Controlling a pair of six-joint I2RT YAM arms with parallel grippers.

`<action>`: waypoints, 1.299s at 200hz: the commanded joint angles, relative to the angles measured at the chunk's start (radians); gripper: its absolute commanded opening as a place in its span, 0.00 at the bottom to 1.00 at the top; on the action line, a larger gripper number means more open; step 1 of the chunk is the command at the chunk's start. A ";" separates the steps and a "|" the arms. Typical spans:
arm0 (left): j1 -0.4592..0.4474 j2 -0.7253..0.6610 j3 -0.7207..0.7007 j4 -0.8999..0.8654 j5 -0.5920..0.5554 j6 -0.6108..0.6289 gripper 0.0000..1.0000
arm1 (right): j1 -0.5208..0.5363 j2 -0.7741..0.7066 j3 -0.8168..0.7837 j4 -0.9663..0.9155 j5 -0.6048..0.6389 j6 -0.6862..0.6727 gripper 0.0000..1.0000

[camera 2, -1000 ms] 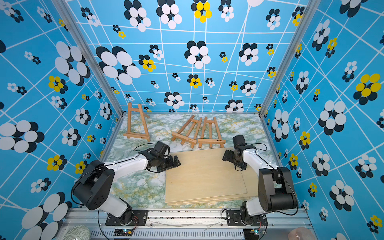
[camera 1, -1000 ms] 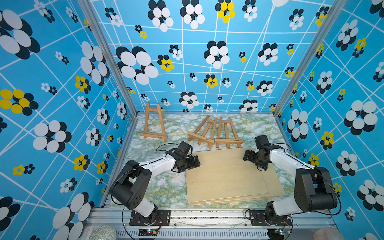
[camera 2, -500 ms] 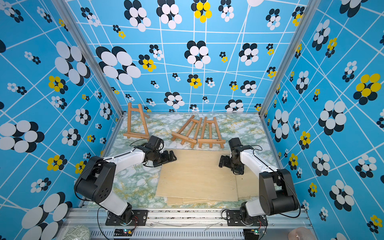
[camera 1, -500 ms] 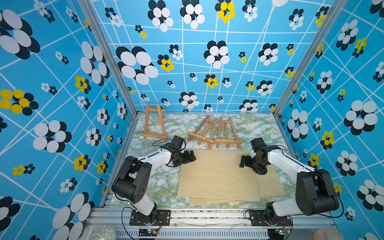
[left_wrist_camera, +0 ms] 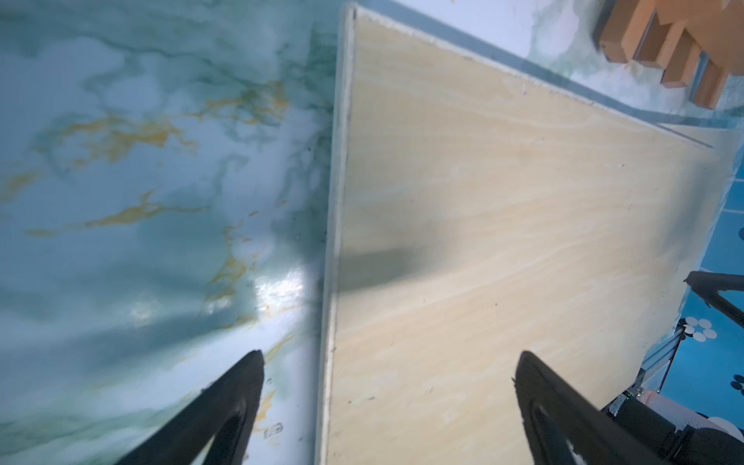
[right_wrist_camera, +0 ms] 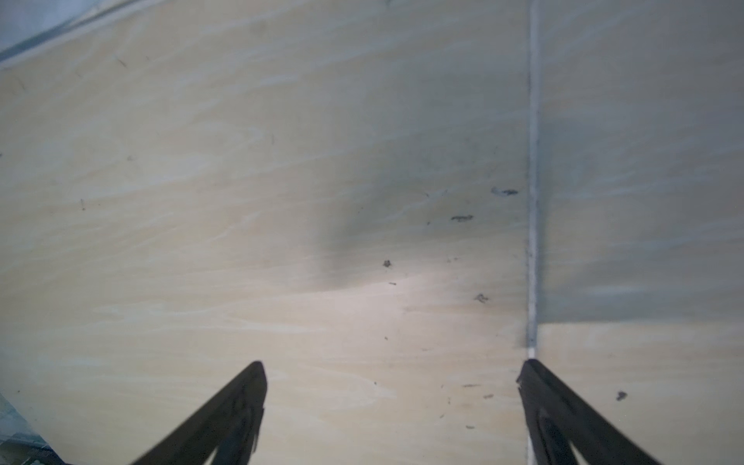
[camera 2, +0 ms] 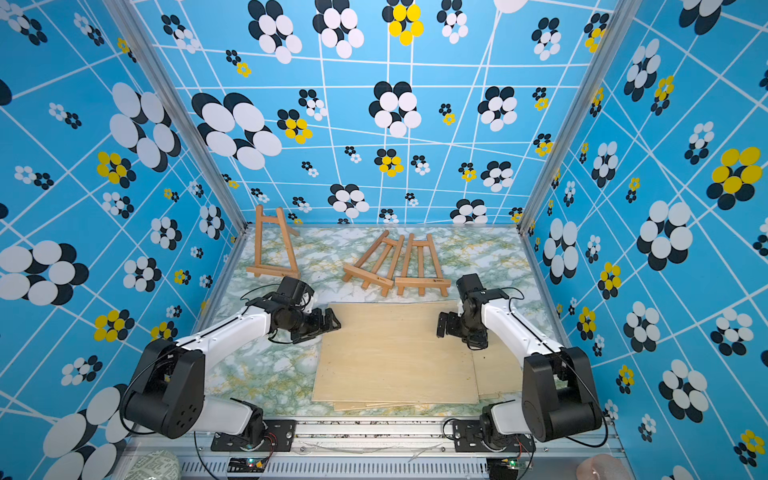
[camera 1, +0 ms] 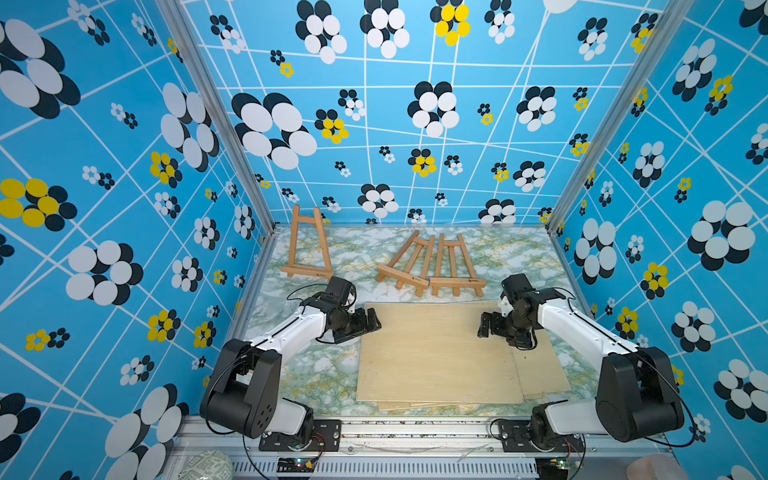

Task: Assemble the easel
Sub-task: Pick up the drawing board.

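Both the left hand and the right hand are wide open, holding nothing, at nine and three o'clock over the boards. Easels sit on the desk at twelve.

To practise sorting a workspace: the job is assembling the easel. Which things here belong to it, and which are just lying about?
Belong, probably: standing wooden easel; askew flat easel; straight flat easel beside it; top plywood sheet; plywood sheets beneath; open left end effector; open right end effector.

Lying about: green patterned object outside the front rail; pink object likewise.
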 commanded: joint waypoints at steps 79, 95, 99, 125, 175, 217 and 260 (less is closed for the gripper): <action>-0.069 -0.112 -0.149 0.025 0.073 -0.062 0.99 | -0.006 0.055 -0.027 -0.030 0.072 -0.013 1.00; -0.083 -0.103 -0.159 0.041 0.074 -0.073 0.99 | -0.006 0.079 -0.036 -0.008 0.033 -0.010 0.99; -0.085 -0.101 -0.162 0.042 0.073 -0.073 0.99 | -0.007 0.086 -0.038 -0.004 0.029 -0.010 0.99; -0.090 -0.099 -0.180 0.064 0.080 -0.084 0.99 | -0.007 0.108 -0.052 0.028 -0.010 -0.002 0.99; -0.101 -0.104 -0.200 0.105 0.116 -0.115 1.00 | -0.006 0.107 -0.099 0.109 -0.166 0.027 1.00; -0.102 -0.136 -0.198 0.129 0.151 -0.143 0.97 | -0.007 0.082 -0.106 0.137 -0.234 0.039 1.00; -0.099 -0.197 -0.207 0.194 0.207 -0.208 0.95 | -0.006 0.090 -0.126 0.193 -0.307 0.050 1.00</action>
